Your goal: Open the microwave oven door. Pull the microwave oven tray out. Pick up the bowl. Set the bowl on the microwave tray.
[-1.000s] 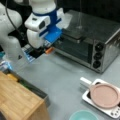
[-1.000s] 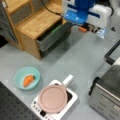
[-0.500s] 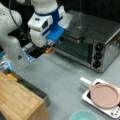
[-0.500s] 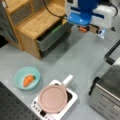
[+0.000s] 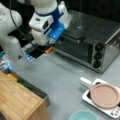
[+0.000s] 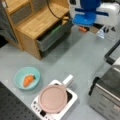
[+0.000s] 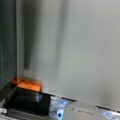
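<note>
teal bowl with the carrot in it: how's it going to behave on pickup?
The bowl looks smooth and rigid, so its rim may be slippery in a pinch grasp. It seems small and shallow, probably light. The carrot lies loose inside and could slide or shift the balance if the bowl tilts. The tool is near the oven door, far from the bowl.

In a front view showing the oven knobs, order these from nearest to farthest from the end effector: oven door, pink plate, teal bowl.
1. Microwave oven door, beside the end effector, upper centre.
2. Pink plate, lower right.
3. Teal bowl, bottom edge.
</note>
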